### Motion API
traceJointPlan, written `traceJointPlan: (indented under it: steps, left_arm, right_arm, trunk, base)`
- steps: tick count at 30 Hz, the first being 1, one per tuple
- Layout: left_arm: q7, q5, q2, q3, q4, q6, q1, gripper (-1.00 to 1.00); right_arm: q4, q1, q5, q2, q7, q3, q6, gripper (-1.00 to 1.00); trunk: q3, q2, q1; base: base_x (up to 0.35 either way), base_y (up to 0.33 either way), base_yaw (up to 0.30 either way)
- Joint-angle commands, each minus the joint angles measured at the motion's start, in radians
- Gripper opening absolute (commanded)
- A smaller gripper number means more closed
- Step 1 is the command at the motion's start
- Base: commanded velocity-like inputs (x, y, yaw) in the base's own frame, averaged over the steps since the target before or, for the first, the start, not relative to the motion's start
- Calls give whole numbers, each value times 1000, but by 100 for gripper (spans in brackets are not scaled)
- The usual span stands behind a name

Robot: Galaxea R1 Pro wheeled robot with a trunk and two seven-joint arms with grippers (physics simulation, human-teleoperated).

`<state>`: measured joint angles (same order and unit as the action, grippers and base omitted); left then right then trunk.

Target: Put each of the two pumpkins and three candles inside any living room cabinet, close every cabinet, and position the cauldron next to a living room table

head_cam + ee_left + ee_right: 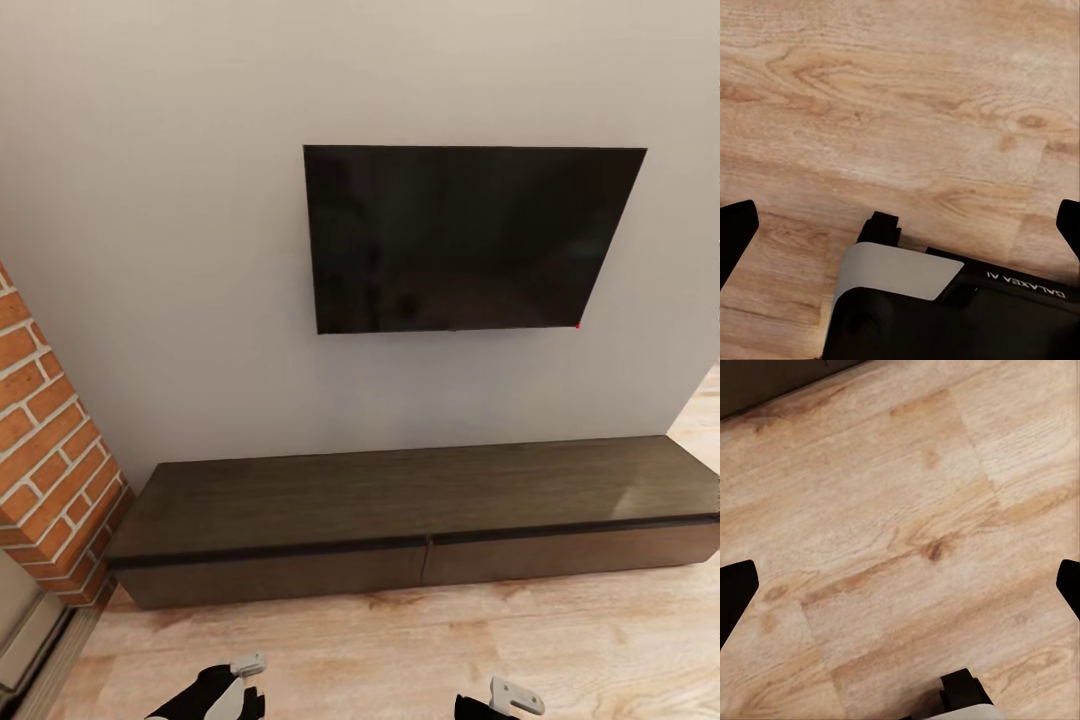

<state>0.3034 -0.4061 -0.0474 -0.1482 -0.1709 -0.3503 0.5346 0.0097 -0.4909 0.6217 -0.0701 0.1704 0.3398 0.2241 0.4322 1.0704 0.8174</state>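
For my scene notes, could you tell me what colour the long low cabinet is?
Dark brown wood-grain cabinet, clearest in the head view.

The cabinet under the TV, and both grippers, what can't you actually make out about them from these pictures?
- Cabinet, head view: both drawer fronts look shut, so the insides are hidden; its right end is cut off by the picture's edge.
- Left gripper, left wrist view: fingers sit wide apart at the picture's sides, all but the tips cut off; it hangs over bare wooden floor.
- Right gripper, right wrist view: fingers wide apart too, all but the tips cropped.
- TV: screen dark, nothing readable.
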Motion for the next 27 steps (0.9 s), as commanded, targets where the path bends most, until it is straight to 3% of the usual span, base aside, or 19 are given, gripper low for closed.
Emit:
traceJointPlan:
  steps: [1, 6, 9, 14, 27]
  left_arm:
    - [6, -9, 0, -14, -1, 4, -1, 100]
    - [-11, 6, 5, -72, 9, 71, -29, 100]
    - [-61, 13, 30, -95, 10, 85, -33, 100]
    - [-128, 15, 51, -112, 11, 89, -36, 100]
    - [-145, 16, 74, -122, 10, 90, -37, 100]
  right_arm:
    - [1, -1, 7, 0, 3, 8, 3, 100]
    - [1, -1, 7, 0, 3, 8, 3, 100]
    - [1, -1, 7, 0, 3, 8, 3, 100]
    - [1, -1, 7, 0, 3, 8, 3, 100]
    - [1, -1, 7, 0, 3, 8, 3, 100]
  trunk:
    - [1, 1, 0]
    - [1, 1, 0]
    - [1, 1, 0]
    - [1, 1, 0]
    - [1, 1, 0]
  base:
    - [0, -8, 0]
    - [0, -2, 0]
    - [0, 0, 0]
    - [0, 0, 0]
    - [0, 0, 0]
